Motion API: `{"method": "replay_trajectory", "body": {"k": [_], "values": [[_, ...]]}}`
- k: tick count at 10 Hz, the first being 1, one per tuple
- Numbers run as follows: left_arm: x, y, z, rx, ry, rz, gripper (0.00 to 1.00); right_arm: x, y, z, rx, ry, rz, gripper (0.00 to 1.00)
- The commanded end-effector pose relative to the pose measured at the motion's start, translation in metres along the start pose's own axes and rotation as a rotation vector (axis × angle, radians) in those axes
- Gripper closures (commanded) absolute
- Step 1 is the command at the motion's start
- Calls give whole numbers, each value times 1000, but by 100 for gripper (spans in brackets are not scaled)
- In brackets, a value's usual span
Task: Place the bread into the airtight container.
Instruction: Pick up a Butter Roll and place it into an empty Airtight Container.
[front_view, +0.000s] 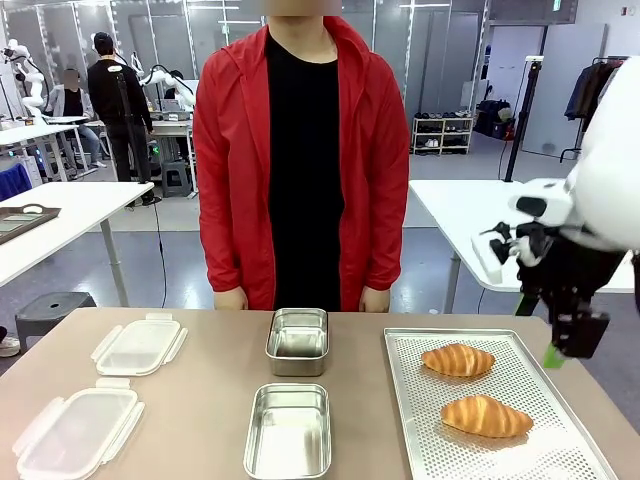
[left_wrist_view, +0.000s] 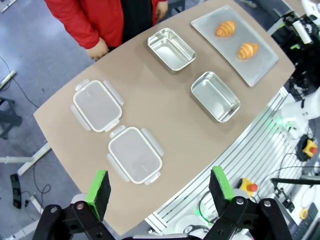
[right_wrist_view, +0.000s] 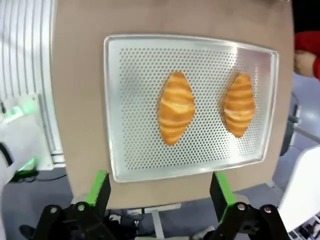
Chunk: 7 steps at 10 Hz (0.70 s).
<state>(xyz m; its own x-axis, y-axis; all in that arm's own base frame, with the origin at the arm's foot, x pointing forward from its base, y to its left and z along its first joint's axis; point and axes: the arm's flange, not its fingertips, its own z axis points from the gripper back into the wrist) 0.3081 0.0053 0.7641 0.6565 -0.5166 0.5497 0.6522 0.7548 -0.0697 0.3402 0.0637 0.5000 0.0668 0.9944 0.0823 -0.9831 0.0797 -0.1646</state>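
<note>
Spread wide and holding nothing, the right gripper (right_wrist_view: 160, 200) hovers by the tray's right-hand edge, fingers pointing down at the bread. The nearer croissant (right_wrist_view: 176, 107) lies roughly in line with the gap between the pads, and the farther croissant (right_wrist_view: 239, 105) sits beside it, apart, toward the person. Both rest on the perforated tray (front_view: 420, 440) at the table's right side. By my reading this is the approach, with no pastry grasped yet. The next move calls for a straight descent over the nearer croissant and a light close across its width, since it looks soft and easy to crush, then a carry leftward. The near container (front_view: 288, 430) stands just left of the tray, open and empty, and looks the shortest drop. The far container (front_view: 297, 340), also empty, sits behind it, close to the person's hands (front_view: 375, 298) resting at the far edge. Two clear lids (front_view: 140, 345) lie well off on the left of the table (front_view: 210, 400), out of the path. The left gripper (left_wrist_view: 160, 195) hangs high on that side, fully open and empty. Nothing seems to block the route apart from the low tray rim.
</note>
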Motion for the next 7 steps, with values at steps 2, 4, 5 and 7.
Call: {"method": "replay_trajectory", "body": {"k": [2,4,5,7], "values": [[0,0,1,-1,-2,-19,0,10,-8,-57,-76,6,-93,0],[0,0,1,-1,-2,-19,0,14,-10,-86,-89,18,-80,0],[0,0,1,-1,-2,-19,0,15,-14,-101,-84,27,-85,0],[0,0,1,-1,-2,-19,0,14,-19,-122,-44,53,-111,0]]}}
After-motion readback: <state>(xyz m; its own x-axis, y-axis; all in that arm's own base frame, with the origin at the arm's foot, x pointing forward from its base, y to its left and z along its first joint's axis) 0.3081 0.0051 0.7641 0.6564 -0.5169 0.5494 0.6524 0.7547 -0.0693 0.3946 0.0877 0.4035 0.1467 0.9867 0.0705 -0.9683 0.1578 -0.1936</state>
